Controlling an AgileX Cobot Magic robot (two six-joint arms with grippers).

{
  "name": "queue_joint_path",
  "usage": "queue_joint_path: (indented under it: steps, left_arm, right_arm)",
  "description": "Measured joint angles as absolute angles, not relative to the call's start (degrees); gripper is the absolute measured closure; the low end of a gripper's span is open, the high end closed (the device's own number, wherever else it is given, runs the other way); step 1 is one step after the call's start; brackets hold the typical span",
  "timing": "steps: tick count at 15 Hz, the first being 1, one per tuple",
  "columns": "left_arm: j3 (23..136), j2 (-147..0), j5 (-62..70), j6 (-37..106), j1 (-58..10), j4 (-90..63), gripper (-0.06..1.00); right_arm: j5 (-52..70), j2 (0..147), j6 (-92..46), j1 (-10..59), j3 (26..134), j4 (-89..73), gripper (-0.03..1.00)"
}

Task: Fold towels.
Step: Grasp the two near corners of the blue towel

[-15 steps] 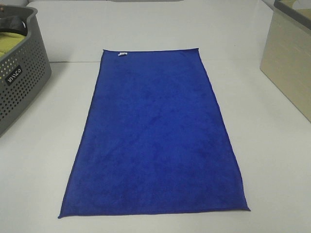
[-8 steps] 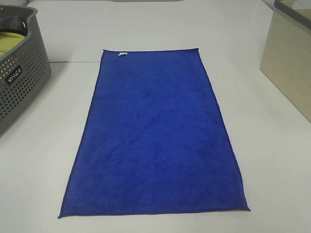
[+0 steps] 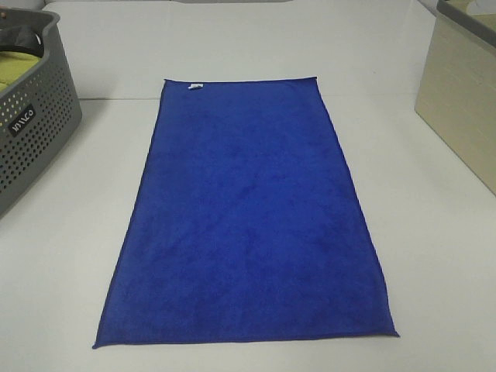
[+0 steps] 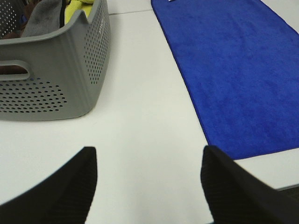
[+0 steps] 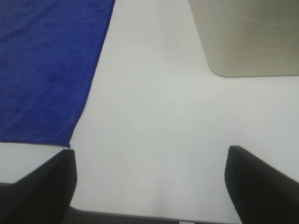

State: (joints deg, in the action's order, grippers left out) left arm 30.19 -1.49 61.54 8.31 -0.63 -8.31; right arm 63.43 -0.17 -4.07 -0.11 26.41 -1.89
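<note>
White table [image 3: 232,46] holds towel [image 3: 248,217] between basket [image 3: 39,132], box [image 3: 465,116] (left tool [image 4: 149,158], right tool [image 5: 150,156] both apart).

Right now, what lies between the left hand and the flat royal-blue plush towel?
Nothing. In the left wrist view, only bare white tabletop separates the open left hand from the royal-blue plush rectangular towel.

A plain white tabletop [image 3: 232,46] fills the scene under soft, even light. A grey perforated basket [image 3: 35,136] sits at ten o'clock. A beige bin [image 3: 463,101] stands at two o'clock.
</note>
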Motion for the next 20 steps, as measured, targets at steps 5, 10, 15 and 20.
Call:
queue_joint_path:
  steps: [5,10,15,20]
  left_arm:
    - [30.4,-7.5,47.1,5.5,-0.6,-16.3,0.33]
    - [26.7,-19.7,42.5,3.2,-0.6,-29.7,0.33]
    - [26.5,-38.7,40.7,6.3,-0.6,-34.7,0.33]
    - [26.5,-61.8,38.8,21.9,-0.6,-49.6,0.33]
  right_arm:
    - [57.6,7.2,-4.1,-0.1,27.3,-5.3,0.16]
    - [52.3,27.2,-4.1,-0.1,27.4,-7.2,0.2]
    - [49.4,50.7,-4.5,-0.1,27.5,-14.2,0.21]
    - [47.0,68.7,-13.1,-0.1,30.1,-26.4,0.21]
